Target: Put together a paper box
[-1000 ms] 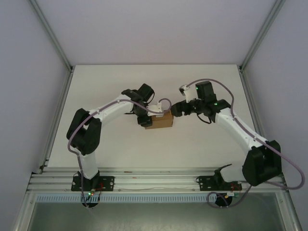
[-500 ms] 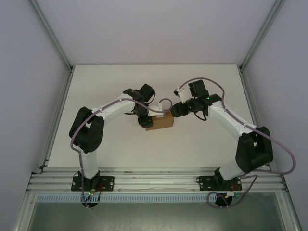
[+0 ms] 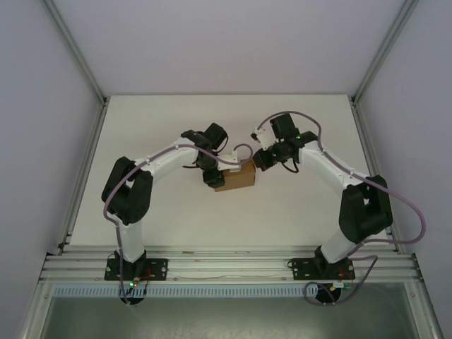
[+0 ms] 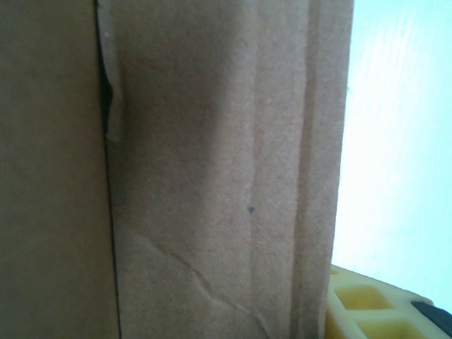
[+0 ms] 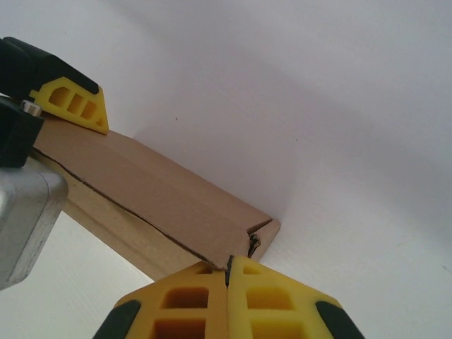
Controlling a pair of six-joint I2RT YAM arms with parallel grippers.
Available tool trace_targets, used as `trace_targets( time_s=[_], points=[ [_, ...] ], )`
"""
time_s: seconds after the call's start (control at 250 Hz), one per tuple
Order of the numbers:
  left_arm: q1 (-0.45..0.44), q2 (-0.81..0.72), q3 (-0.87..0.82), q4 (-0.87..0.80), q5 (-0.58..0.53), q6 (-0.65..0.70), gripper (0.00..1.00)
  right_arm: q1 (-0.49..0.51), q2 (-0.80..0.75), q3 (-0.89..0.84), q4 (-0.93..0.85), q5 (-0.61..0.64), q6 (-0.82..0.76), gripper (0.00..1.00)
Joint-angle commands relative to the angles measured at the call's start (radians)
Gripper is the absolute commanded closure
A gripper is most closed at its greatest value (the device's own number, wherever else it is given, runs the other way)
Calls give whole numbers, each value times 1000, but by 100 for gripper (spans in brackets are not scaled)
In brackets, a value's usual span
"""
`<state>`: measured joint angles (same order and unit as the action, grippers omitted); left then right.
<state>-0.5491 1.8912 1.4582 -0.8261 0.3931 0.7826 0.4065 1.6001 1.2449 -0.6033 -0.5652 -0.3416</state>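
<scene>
Cardboard of the paper box (image 3: 236,178) sits between the 2 hands from above, on the white surface (image 3: 162,120). The left hand (image 3: 217,176) is at its left end and the right hand (image 3: 256,161) at its far right corner.

From the left wrist, a brown panel of the paper box (image 4: 212,176) stands right against the camera. It is creased, with a slit down its left part. 1 yellow finger (image 4: 364,305) lies just beside the panel's right edge, and the surface (image 4: 402,141) shows beyond it. The left hand is grasping the box by that end.

From the right wrist, the right hand (image 5: 227,268) is clenched. Its 2 yellow fingers (image 5: 187,304) are pressed flat together with their tips touching the nearest corner of the paper box (image 5: 155,201). A seam along the box's long edge runs straight to the line where the pads meet. Whether any cardboard is nipped there cannot be told. The box stretches away from this hand to the upper left. At that end a finger of the left hand (image 5: 70,100) rests against its far long side.
</scene>
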Motion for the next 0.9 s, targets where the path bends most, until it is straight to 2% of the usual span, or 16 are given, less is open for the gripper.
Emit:
trace_targets(
  time_s=[0.0, 0.08, 0.264, 0.352, 0.468, 0.672, 0.895],
  points=[
    [5, 11, 15, -8, 19, -13, 49, 29, -8, 34, -34, 50, 69, 98],
    [5, 11, 16, -6, 16, -17, 49, 40, -19, 42, -23, 84, 159, 98],
    [4, 11, 21, 1, 9, -41, 48, 43, 12, 74, -67, 64, 352, 99],
    [3, 11, 18, 2, 8, -44, 48, 42, 29, 98, -113, 113, 376, 100],
    [4, 11, 14, 11, 5, -51, 48, 43, 28, 76, -80, 119, 418, 100],
    [4, 7, -1, 29, 3, -58, 48, 42, -23, -84, 105, 135, 400, 100],
    [3, -6, -12, 50, -12, -72, 47, 47, -134, -328, 349, 136, 290, 100]
  ],
)
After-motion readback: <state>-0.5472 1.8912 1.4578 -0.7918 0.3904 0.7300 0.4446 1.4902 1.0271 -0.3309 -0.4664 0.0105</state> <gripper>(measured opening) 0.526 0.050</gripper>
